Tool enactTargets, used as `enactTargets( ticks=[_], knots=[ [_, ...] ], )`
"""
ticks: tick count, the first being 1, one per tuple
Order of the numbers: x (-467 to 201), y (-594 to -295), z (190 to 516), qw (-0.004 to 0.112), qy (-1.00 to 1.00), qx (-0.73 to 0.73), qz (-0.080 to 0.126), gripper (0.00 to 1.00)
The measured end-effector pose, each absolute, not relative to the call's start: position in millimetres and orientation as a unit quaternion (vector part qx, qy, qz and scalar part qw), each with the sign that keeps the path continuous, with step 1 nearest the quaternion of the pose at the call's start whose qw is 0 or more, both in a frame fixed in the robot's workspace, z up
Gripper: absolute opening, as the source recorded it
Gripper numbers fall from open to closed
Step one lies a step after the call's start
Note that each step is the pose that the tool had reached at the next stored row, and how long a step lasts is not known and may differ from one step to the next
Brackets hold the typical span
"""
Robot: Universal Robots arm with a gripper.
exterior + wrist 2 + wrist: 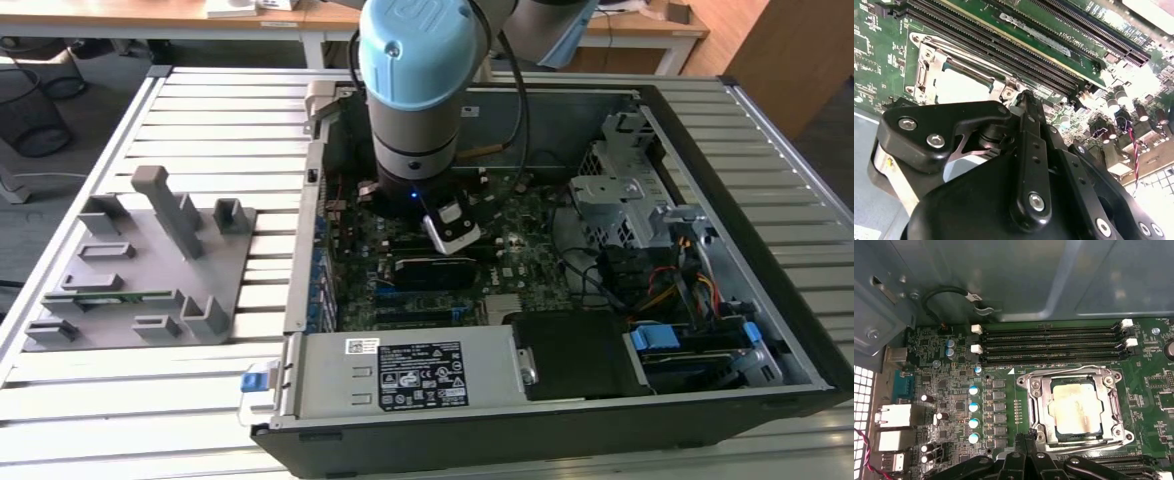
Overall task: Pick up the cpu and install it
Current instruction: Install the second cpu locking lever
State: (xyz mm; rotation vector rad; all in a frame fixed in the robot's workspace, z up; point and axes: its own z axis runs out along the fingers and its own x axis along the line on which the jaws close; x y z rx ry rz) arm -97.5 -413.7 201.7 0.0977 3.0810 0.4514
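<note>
Sitting in socket [1076, 410], cpu [1075, 412].

slatted table [200, 110] | on it: grey fixture [140, 270], open computer case [747, 300]

The arm [416, 90] stands vertical, its claw [1026, 437] pointing down.

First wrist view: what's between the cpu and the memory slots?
In the first wrist view, only the socket's metal frame and a thin strip of bare green board separate the cpu from the memory slots.
</note>
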Motion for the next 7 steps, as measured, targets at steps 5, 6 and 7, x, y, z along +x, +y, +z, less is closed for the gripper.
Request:
enactTargets(
  ticks=[5,6,7],
  knots=[
    [-97.5,-413.7,204.0,0.013,0.989,0.031,0.145,0.11],
    [-97.5,-413.7,204.3,0.013,0.989,0.031,0.145,0.11],
    [-97.5,-413.7,204.6,0.013,0.989,0.031,0.145,0.11]
  ],
)
